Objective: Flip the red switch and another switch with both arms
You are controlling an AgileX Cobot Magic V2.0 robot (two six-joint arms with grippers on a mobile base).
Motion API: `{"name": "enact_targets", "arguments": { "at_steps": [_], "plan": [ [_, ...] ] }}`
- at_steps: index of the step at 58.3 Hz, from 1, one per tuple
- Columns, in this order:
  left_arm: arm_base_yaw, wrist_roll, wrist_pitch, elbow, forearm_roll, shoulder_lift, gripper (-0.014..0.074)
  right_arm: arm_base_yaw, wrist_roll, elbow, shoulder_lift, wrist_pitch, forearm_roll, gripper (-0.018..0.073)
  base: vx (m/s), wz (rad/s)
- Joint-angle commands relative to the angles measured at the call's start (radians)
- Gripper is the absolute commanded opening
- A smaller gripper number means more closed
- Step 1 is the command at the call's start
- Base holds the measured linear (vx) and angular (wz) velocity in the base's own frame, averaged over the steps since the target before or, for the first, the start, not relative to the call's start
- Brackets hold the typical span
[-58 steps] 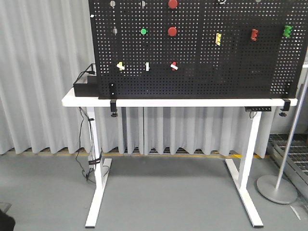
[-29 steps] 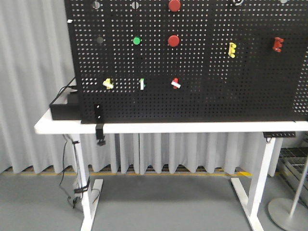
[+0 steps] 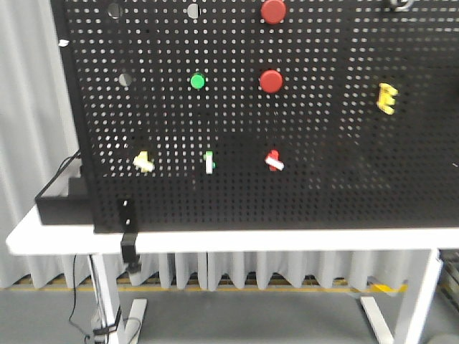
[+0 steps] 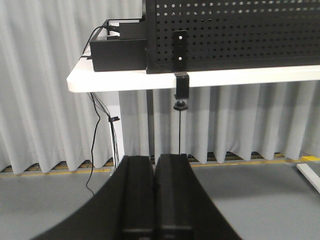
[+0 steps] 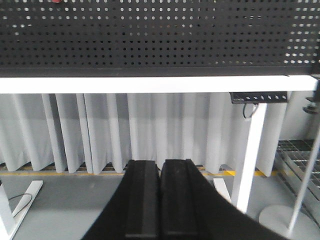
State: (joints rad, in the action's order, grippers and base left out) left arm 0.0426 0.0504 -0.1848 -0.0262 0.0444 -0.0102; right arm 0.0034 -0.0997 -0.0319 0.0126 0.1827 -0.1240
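In the front view, the red switch (image 3: 273,160) sat in the lower row of the black pegboard (image 3: 337,179), near the board's middle. Its white lever lay slanted, pointing down and to the right. The other switch (image 3: 143,162), pale yellow, sat in the same row near the pegboard's left edge, its lever lying roughly crosswise but too blurred to read exactly. A green-based toggle (image 3: 209,162) stood between them with its lever upright.

In the left wrist view, the left gripper (image 4: 155,165) was clenched on nothing, fingers pressed together, well below the pegboard's clamped corner.

In the right wrist view, the right gripper (image 5: 160,167) was likewise clenched and empty, below the pegboard's bottom edge.
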Motion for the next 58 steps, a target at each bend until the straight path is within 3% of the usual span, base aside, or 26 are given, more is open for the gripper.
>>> {"name": "enact_targets", "arguments": {
  "at_steps": [1,58],
  "plan": [
    [0.001,0.000,0.079,-0.019,0.003,-0.019,0.0002,-0.005,0.004,-0.005,0.011,-0.081,-0.010,-0.0006,0.35,0.02],
    [0.001,0.000,0.079,-0.019,0.003,-0.019,0.0002,-0.005,0.004,-0.005,0.011,-0.082,-0.010,-0.0006,0.25,0.00]
  ]
}}
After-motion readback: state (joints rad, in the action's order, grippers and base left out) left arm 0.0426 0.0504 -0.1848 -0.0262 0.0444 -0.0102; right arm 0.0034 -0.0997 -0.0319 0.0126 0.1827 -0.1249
